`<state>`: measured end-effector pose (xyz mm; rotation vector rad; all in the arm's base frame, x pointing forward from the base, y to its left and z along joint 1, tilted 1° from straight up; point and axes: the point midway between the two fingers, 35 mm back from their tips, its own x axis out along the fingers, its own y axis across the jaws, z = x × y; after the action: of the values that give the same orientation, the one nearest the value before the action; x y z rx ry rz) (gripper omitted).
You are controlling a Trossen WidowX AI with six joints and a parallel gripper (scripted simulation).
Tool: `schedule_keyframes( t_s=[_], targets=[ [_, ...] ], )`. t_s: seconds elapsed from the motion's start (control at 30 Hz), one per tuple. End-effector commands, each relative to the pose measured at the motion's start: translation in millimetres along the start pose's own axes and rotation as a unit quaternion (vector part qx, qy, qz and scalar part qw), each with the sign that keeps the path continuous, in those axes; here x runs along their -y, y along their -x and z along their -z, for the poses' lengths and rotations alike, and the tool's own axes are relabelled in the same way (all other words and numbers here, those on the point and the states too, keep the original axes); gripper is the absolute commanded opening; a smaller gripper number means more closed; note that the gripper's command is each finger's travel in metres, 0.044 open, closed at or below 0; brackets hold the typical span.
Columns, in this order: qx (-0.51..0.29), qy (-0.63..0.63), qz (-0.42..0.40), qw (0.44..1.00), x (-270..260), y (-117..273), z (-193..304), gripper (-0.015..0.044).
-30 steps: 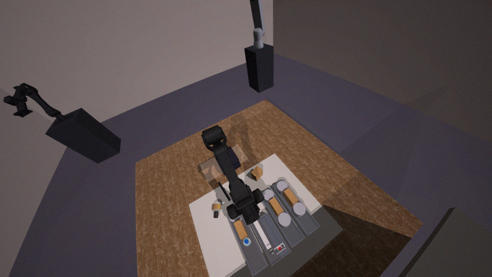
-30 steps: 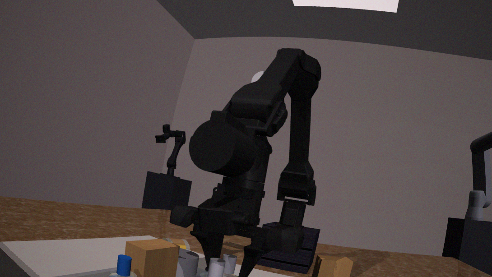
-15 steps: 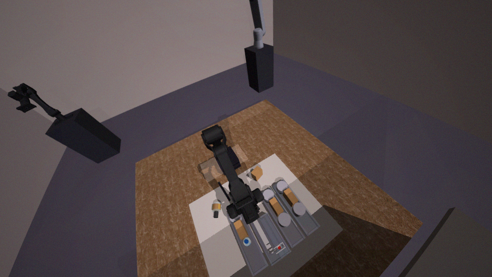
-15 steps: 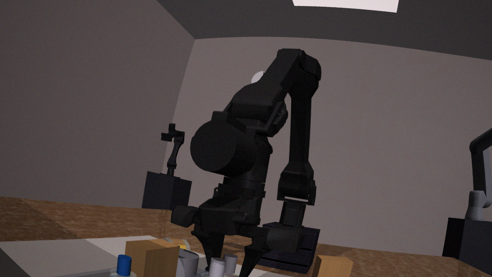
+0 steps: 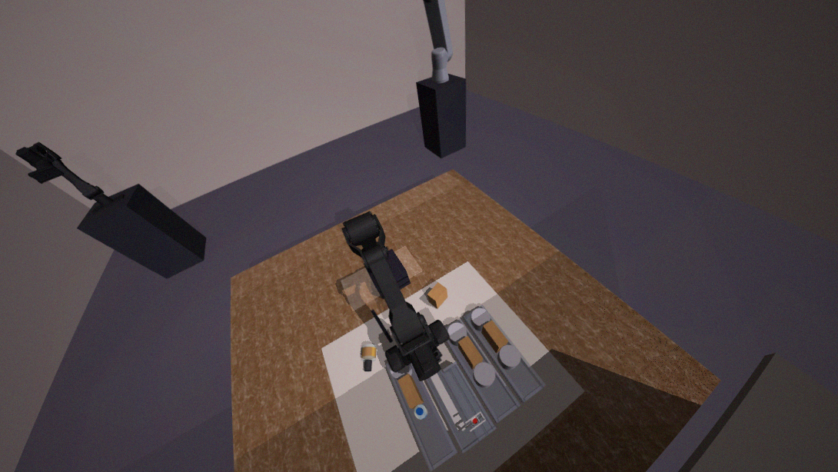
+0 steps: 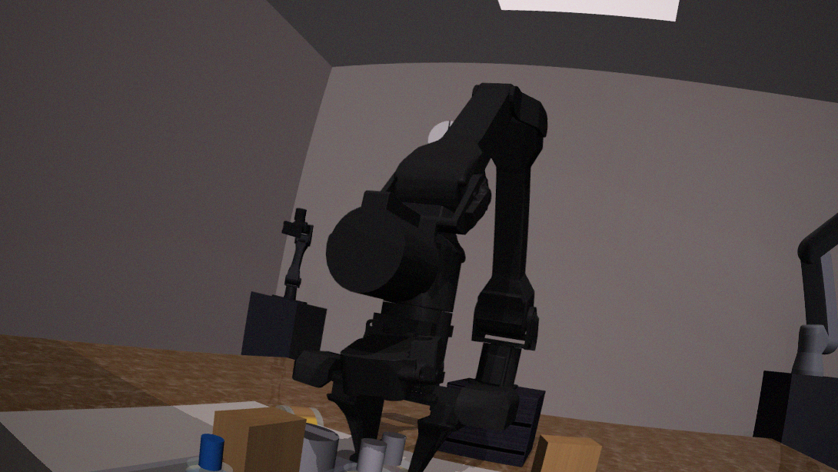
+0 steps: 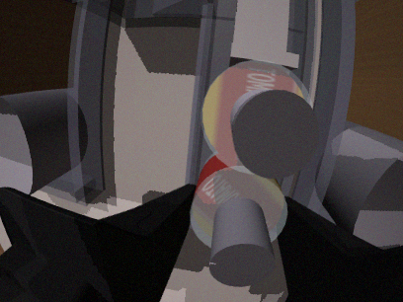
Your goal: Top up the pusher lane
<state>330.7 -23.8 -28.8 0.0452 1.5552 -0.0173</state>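
Note:
My gripper [image 6: 385, 463] [image 7: 237, 200] is shut on a clear-shouldered jar [image 7: 201, 217] with a red and yellow label and a narrow grey cap. The matching jar [image 7: 220, 115], with a grey cap and the same style of label, stands in the lane directly beyond it. The two jars overlap in the wrist view, and their shoulders look about touching. A white pusher part [image 7: 262, 30] lies behind the far jar. Both jars are hidden under the arm in the top view. The front stop and the held jar's base are hidden, so its height above the lane floor cannot be told.
Neighbouring lanes hold wooden blocks [image 5: 470, 353] [image 5: 495, 336] [image 5: 410, 390], grey-topped jars [image 5: 483, 373] [image 5: 509, 355] and a blue-capped jar [image 5: 420, 411] [image 6: 211, 452]. An orange-labelled jar [image 5: 368, 351] lies left of the lanes. A loose wooden block [image 5: 437, 294] [image 6: 567, 454] stands on the white mat [image 5: 351, 390].

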Motion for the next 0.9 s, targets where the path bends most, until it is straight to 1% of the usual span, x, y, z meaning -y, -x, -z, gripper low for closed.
schedule_keyframes(
  t_s=[0.0,0.6,0.87],
  targets=[
    [0.006,0.000,0.002,1.000,0.8,0.5,-2.0,0.0000],
    [0.006,0.000,0.002,1.000,-0.2,-0.1,2.5,0.0000],
    [0.006,0.000,0.002,1.000,-0.2,-0.3,2.2,0.0210]
  ],
)
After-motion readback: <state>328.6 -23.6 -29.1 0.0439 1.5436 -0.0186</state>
